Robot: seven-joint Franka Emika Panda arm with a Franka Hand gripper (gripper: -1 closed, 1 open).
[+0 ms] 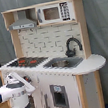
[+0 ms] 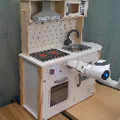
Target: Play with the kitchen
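Observation:
The kitchen [image 1: 36, 43] [image 2: 39, 32] is a tall white and light-wood toy unit. It has a black-red stovetop [image 1: 27, 61] [image 2: 48, 54], a black faucet [image 1: 72, 45] [image 2: 72, 35] over the sink [image 1: 62, 63] [image 2: 79, 47], and an oven door [image 2: 58, 91]. My gripper [image 1: 29, 86] [image 2: 71, 64] is held level against the upper front panel, just below the counter edge. It sits to the right of a knob [image 2: 52, 71] in the second exterior view.
A grey hood [image 1: 22, 24] [image 2: 46, 15] and a small microwave [image 1: 53, 13] [image 2: 73, 8] sit on the top shelf. The kitchen stands on a wooden table [image 2: 94, 110]. Grey curtain hangs behind.

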